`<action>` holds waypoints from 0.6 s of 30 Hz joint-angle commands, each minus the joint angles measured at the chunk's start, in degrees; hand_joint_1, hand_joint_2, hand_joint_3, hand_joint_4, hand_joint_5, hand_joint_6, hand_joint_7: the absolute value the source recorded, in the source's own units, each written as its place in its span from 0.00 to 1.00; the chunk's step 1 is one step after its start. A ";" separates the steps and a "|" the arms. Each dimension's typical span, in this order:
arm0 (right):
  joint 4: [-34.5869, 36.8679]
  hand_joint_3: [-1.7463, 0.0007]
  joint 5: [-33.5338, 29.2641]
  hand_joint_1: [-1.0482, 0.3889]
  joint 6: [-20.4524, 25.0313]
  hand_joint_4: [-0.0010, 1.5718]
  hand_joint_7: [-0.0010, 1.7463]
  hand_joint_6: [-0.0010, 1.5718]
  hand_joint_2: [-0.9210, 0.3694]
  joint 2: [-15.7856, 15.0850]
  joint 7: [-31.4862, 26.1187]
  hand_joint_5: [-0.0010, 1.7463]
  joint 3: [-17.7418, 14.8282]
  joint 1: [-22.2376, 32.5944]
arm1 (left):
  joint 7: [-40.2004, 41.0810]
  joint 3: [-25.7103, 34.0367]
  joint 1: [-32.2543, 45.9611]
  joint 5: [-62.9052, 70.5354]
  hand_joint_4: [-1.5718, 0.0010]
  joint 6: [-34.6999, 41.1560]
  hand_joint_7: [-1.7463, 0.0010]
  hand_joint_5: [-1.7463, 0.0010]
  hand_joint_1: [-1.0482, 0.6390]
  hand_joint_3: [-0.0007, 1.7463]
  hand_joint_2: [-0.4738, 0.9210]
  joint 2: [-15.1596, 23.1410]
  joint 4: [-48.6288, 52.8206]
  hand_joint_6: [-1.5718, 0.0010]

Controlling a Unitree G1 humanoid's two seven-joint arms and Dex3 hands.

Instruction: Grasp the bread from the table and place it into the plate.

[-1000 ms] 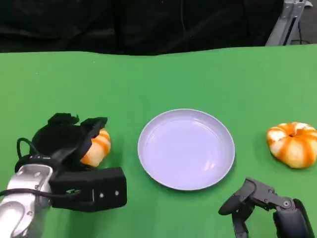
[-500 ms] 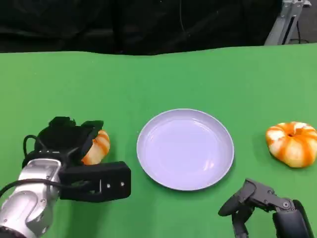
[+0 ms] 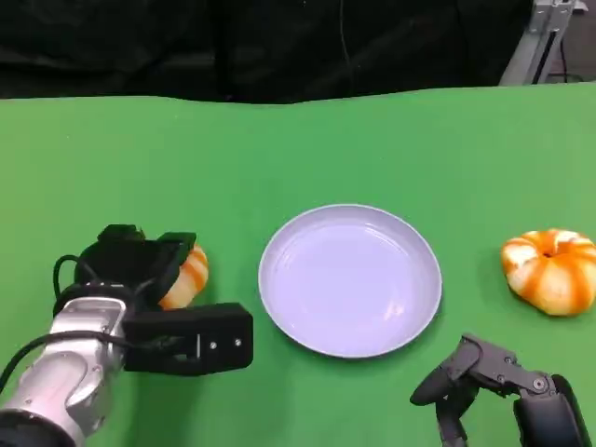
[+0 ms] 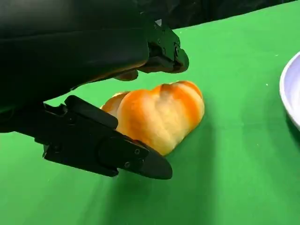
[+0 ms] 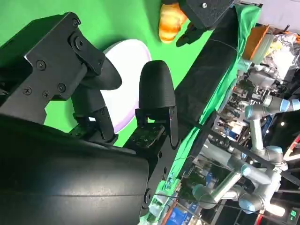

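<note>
My left hand [image 3: 140,270] cups the bread [image 4: 159,115], fingers [image 4: 105,147] bracketing it above and below; contact not clear, so I cannot tell whether the hold is firm. Bread lies on the green worktop [image 3: 307,149], just left of the plate [image 3: 349,279]. My right hand [image 3: 494,377] hovers near the plate, fingers curled, holding nothing. A second bread [image 3: 551,270] sits well apart on the right.

Risks: soft loaf could squash or roll out if the fingers close unevenly; a low carry could clip the plate rim and shove it
</note>
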 commanded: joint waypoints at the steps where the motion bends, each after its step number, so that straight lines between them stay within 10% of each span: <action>1: -0.14 0.22 0.57 0.79 -0.08 0.50 0.71 0.54 0.50 -0.21 -0.54 0.90 -0.36 0.21 | 0.61 -0.33 -1.18 -0.47 0.99 0.42 1.00 0.76 0.28 0.00 1.00 0.49 1.18 0.87; 14: -0.26 0.21 0.55 0.79 -0.09 0.50 0.71 0.53 0.50 -0.48 -0.38 0.90 -0.42 0.24 | 8.74 -1.57 -5.35 -3.45 0.90 -6.17 1.00 0.81 0.32 0.00 0.99 -2.50 16.51 0.81; 18: -0.38 0.21 0.52 0.79 0.02 0.50 0.71 0.53 0.50 -0.48 -0.38 0.90 -0.43 0.35 | 14.18 -1.45 -6.91 -5.50 0.56 -11.31 0.98 0.89 0.47 0.06 1.00 -3.10 22.64 0.57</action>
